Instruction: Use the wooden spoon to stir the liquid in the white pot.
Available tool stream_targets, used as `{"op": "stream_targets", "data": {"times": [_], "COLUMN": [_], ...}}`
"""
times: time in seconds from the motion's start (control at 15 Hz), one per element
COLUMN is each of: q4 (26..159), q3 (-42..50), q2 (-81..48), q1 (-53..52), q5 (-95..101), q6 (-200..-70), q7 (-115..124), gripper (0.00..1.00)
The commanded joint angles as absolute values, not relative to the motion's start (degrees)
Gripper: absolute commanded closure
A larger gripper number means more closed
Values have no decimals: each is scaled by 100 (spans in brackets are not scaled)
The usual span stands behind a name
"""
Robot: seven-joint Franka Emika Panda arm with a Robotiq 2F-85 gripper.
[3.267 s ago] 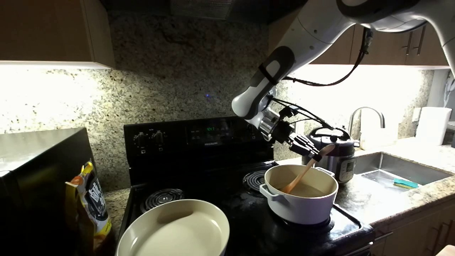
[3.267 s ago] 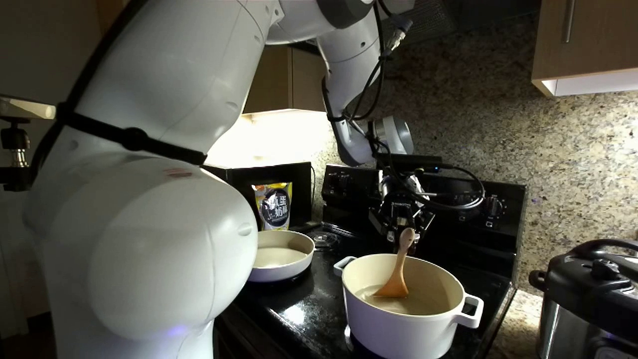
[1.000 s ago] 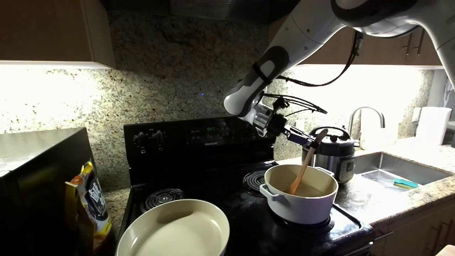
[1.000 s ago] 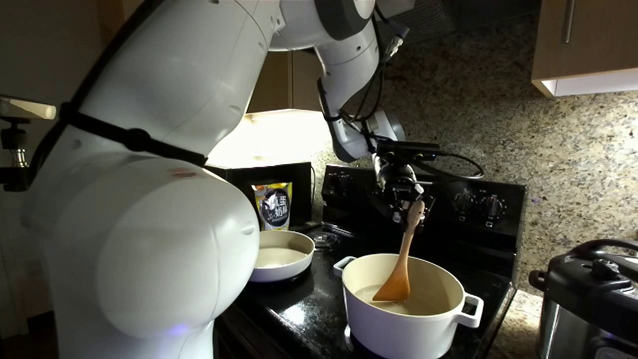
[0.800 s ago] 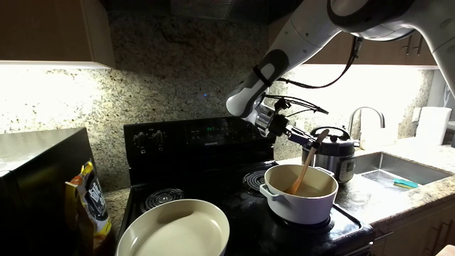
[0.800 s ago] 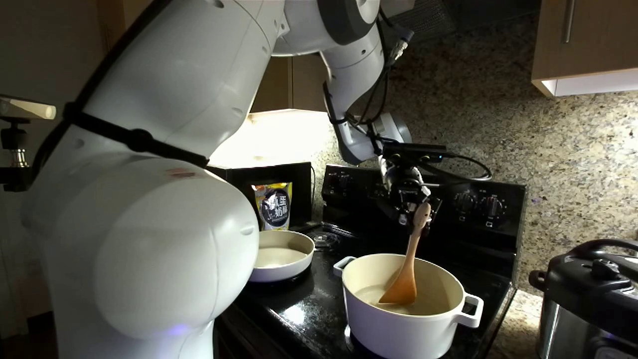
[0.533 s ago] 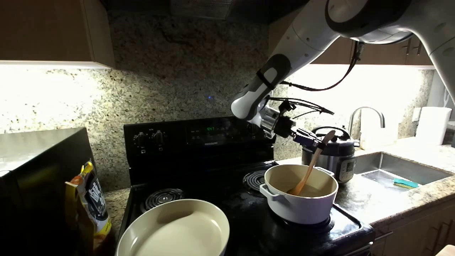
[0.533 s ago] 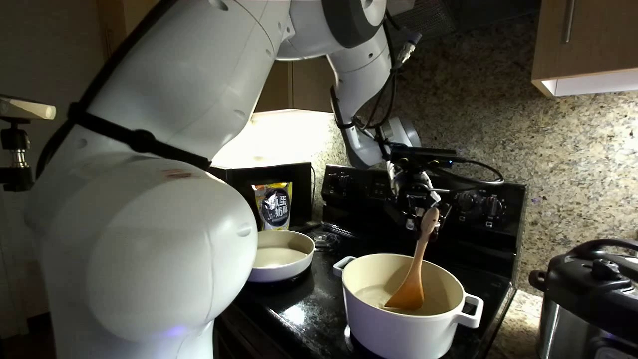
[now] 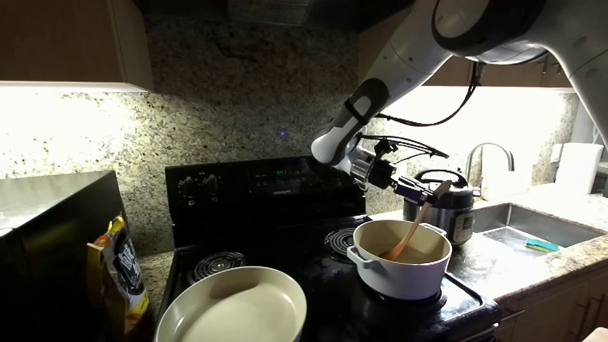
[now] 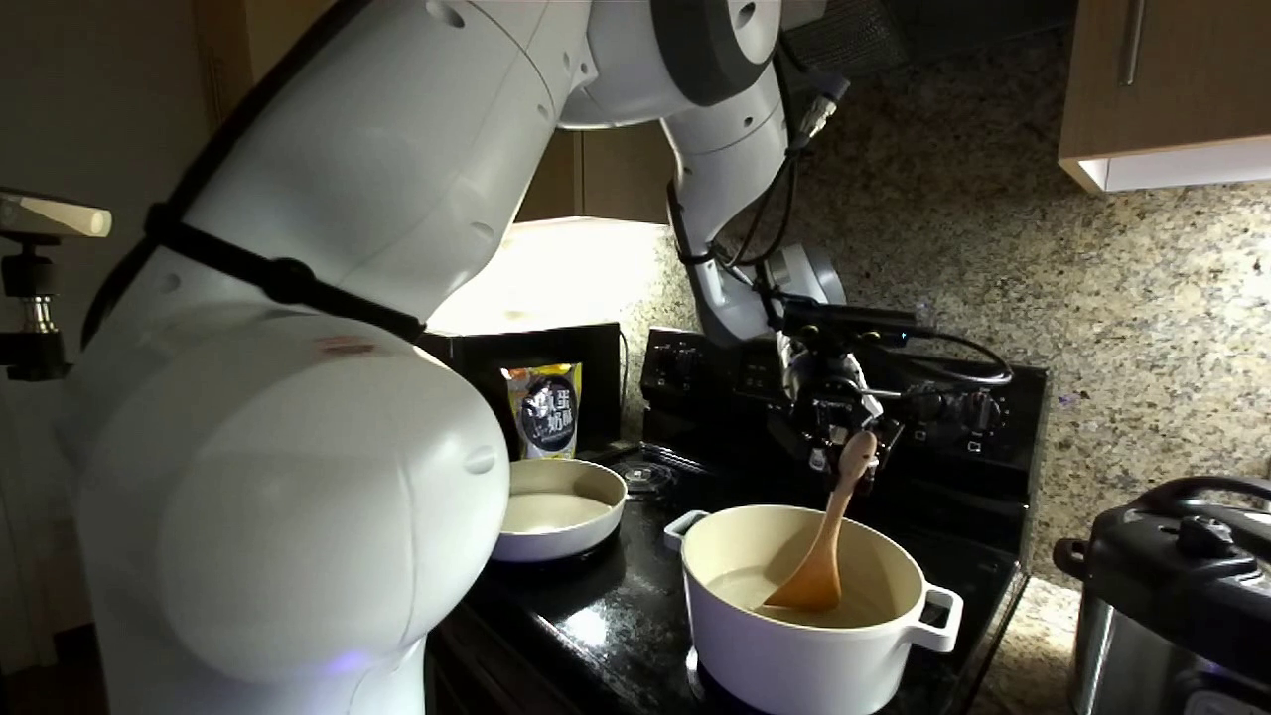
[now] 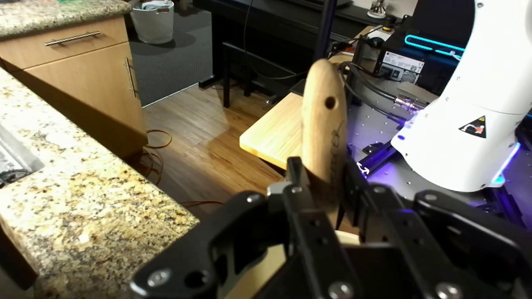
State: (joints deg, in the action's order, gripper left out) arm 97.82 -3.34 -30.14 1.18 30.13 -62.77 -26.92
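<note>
Liquid and wooden spoon in white pot.

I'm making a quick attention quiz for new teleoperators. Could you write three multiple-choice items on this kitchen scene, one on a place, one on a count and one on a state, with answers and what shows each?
1. Where is the white pot?
A) In the sink
B) On the counter
C) On the stove

2. How many side handles does the pot have?
A) One
B) Two
C) Four

3. How does the gripper stand to the wooden spoon?
A) Shut on its handle
B) Open, above it
C) Shut, apart from it

Answers:
1. C: both exterior views show it standing on the black stovetop.
2. B: one juts out on each of two opposite sides in both exterior views.
3. A: in the wrist view the jaws press the spoon's handle from both sides.
</note>
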Motion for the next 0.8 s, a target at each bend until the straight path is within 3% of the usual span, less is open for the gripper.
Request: {"op": "stream_targets", "data": {"times": [0.0, 0.73], "q4": [9550, 9111], "q3": [-507, -280], "q2": [-3129, -3134], "q1": [43, 155], "q5": [2921, 2835], "q6": [-6173, -6133], "q7": [-2764, -2522], "gripper": [91, 91]}}
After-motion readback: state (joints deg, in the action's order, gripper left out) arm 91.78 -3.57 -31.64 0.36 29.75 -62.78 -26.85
